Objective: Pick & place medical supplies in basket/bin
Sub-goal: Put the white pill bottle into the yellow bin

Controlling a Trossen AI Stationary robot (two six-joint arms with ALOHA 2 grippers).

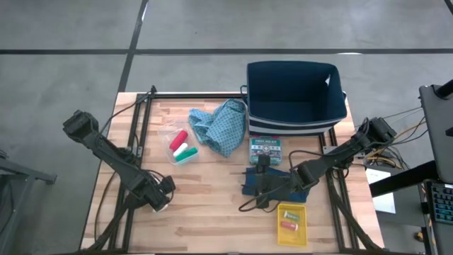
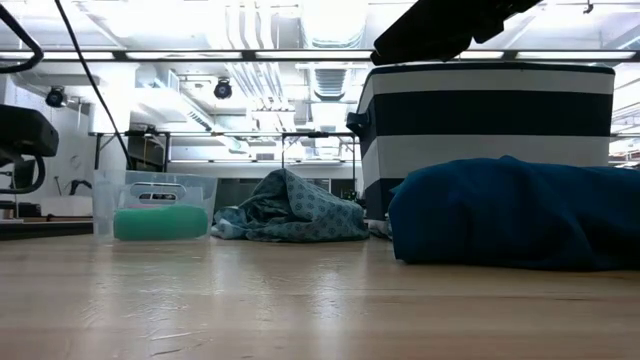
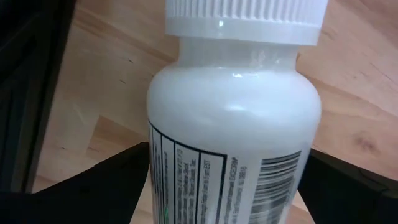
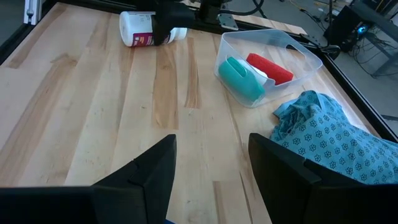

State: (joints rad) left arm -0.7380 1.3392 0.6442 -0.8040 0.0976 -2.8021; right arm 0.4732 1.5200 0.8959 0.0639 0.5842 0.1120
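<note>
The white pill bottle point(image 3: 233, 118) lies on its side at the table's near left, also seen in the right wrist view point(image 4: 140, 29). My left gripper point(image 1: 161, 198) is shut on it. My right gripper point(image 4: 211, 149) stands open over the dark teal folded cloth point(image 1: 279, 185), which lies flat in front of the basket point(image 2: 510, 215); it does not touch the cloth. Red, green and white cylinders sit in a clear tub point(image 4: 261, 68). The light-blue patterned cloth point(image 1: 223, 126) lies crumpled by the basket. My left gripper pinches the pill bottle's body at its label part point(image 3: 186, 180) between its two fingers point(image 3: 118, 177), one on each side. The fingers come almost straight down at the table's left. The bottle lies on its side on the table, cap point(image 3: 245, 15) pointing away from the wrist.
The navy basket point(image 1: 294, 95) stands at the far right edge. A teal printed box point(image 1: 265, 150) lies in front of it. A yellow tray point(image 1: 291, 221) with small items sits at the near right. Bare wood lies between the two grippers.
</note>
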